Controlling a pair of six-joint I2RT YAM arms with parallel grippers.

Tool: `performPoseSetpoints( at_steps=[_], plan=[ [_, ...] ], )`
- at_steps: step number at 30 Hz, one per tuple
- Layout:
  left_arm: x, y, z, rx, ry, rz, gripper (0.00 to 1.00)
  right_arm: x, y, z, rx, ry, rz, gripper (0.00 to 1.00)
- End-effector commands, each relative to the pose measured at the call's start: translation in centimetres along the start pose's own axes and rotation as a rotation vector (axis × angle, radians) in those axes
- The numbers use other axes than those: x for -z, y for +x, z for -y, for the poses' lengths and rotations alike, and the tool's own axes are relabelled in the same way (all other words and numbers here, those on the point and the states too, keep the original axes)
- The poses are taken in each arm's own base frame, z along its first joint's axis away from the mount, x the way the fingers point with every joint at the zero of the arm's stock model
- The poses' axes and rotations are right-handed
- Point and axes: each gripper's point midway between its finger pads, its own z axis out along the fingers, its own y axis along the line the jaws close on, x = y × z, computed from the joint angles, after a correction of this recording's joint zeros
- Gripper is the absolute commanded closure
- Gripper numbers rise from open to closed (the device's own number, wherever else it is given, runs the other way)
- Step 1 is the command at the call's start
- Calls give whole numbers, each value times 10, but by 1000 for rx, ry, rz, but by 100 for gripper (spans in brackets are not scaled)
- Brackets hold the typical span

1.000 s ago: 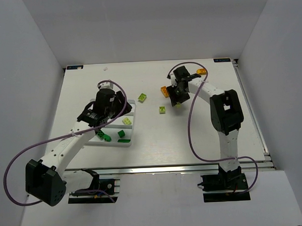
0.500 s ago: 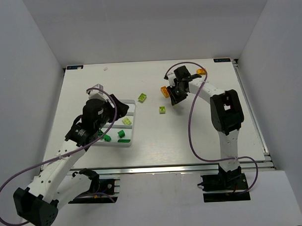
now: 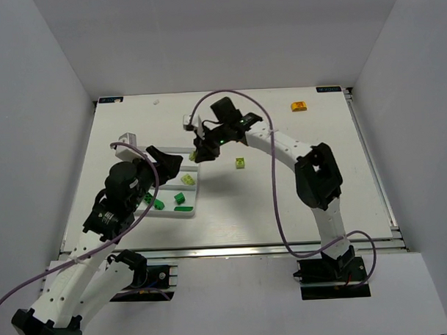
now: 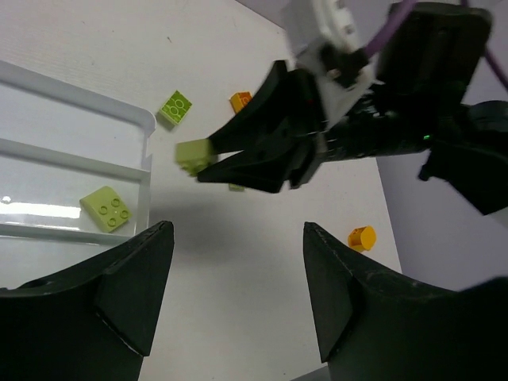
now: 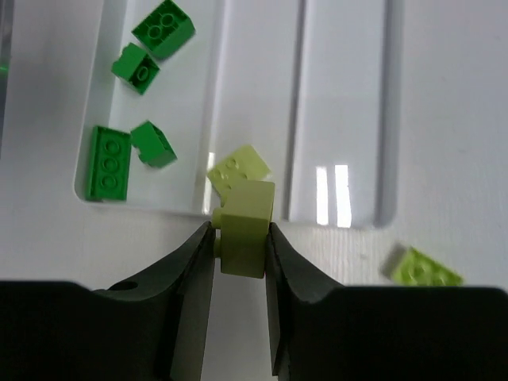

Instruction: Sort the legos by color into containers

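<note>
Right pincer (image 5: 240,238): you are gripping a lime brick (image 5: 248,205) at the end wall of the white tray (image 5: 343,95).
Left pincer (image 4: 238,282): you are holding it spread wide above the surface (image 4: 238,230).

From the top view: crowded at the 1 o'clock corner of the tray (image 5: 341,119) by the right gripper (image 5: 240,246), clamped on a lime brick (image 4: 190,153), with the right arm (image 3: 278,142) barring the middle of the table (image 3: 269,210) out toward 3 o'clock. Blocked over the tray's 9 o'clock half by the left arm (image 3: 125,189). Left gripper (image 4: 236,230) spread wide just beside the right one, little gap between. Passable on bare table at 5 o'clock of the tray and at 12 o'clock toward the far edge. Loose obstacles: a second lime brick (image 3: 240,162) just at 6 o'clock of the right arm, an orange brick (image 3: 298,105) near the far 1 o'clock corner.
</note>
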Motion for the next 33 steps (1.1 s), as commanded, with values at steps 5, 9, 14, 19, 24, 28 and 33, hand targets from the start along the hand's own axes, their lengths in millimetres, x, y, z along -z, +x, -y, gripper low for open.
performPoseSetpoints(
  at_steps=[5, 9, 14, 19, 24, 28, 33],
  plan=[
    [10, 2, -10, 24, -36, 3, 24, -67, -12, 12, -21, 45, 15, 84],
    [18, 2, -12, 28, -36, 9, 24, -87, -5, 14, -36, 68, -13, 68],
    [19, 3, -12, 27, -30, 12, 24, -96, -5, 5, -27, 62, -26, 37],
    [10, 5, -7, 17, -7, -2, 24, -79, -25, 5, -34, 74, 8, 31],
    [-8, 14, -7, 1, -1, -32, 42, -27, -47, 28, -173, 232, 56, 47],
    [-39, 24, -9, -42, -20, -75, 76, 46, -9, 78, -395, 440, 64, 98],
    [-100, 40, 0, -165, -3, -190, 64, 126, 24, 95, -522, 512, 83, 78]
  ],
)
